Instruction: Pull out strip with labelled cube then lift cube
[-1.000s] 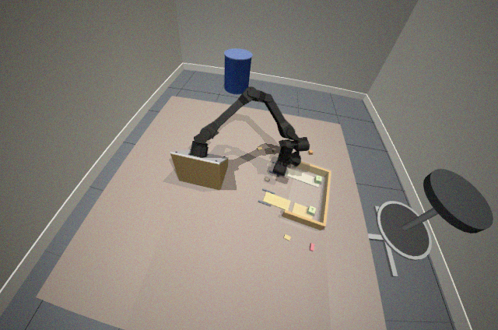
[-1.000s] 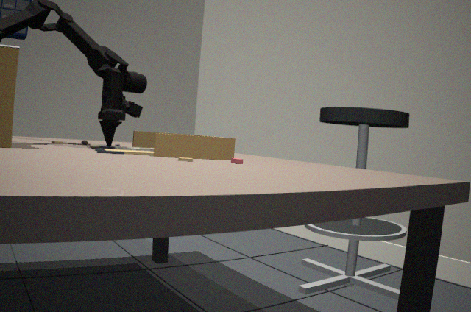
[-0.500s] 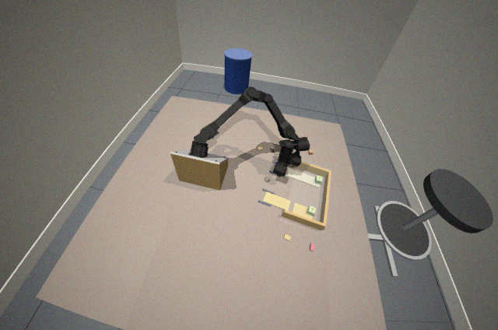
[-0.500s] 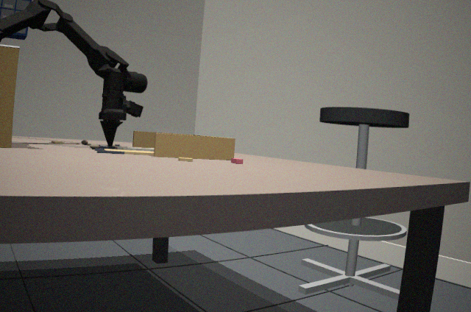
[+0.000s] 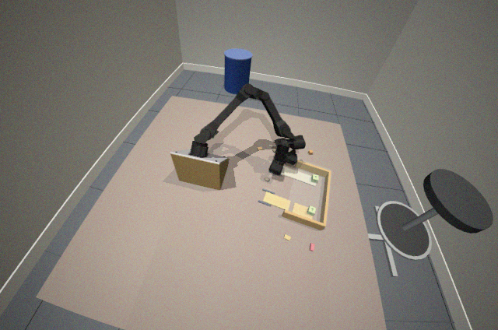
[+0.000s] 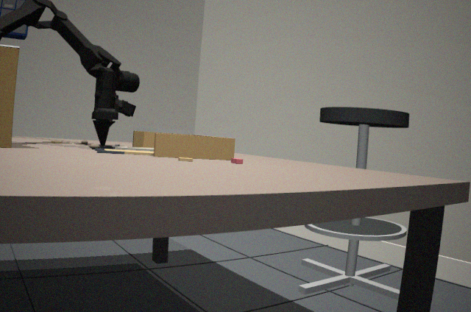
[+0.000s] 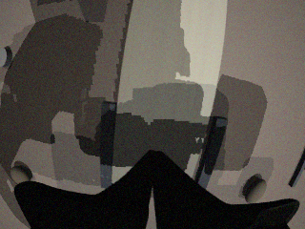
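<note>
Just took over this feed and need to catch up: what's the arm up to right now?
The single arm is drawing the pale strip out of the open wooden tray with its gripper shut and empty, tips at the table by the strip's near end. That strip carries a green cube. A second cube sits on the yellow strip, which looks split in two. Neither cube has been lifted.

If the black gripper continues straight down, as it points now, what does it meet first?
The closed black gripper points straight down and holds nothing. Its tip seems to be at the near end of the pale cream strip, so probably that strip or the pinkish table top.
</note>
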`<state>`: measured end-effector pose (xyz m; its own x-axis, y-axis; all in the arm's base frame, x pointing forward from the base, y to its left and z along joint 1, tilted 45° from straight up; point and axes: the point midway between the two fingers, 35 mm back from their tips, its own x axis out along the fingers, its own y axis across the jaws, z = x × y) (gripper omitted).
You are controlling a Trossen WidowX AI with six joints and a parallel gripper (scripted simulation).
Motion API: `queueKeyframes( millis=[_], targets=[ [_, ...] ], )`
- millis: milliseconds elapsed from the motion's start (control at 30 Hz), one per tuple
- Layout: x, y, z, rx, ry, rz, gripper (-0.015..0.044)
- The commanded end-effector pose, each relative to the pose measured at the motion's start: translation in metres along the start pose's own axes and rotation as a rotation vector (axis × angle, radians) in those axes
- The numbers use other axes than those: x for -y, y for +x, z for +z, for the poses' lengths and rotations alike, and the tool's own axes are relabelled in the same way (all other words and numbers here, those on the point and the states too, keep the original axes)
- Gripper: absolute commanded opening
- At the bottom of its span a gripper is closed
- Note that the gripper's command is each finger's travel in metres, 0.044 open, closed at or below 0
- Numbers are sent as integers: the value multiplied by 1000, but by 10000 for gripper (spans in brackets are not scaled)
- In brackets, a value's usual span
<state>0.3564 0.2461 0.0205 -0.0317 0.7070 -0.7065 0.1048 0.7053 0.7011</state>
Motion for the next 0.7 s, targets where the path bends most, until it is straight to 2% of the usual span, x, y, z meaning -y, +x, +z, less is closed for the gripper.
queueKeyframes(
  millis=[0, 667],
  targets=[
    [0, 7, -13, -22, 2, -5, 0],
    [1, 7, -43, -23, 3, -5, 0]
  ],
)
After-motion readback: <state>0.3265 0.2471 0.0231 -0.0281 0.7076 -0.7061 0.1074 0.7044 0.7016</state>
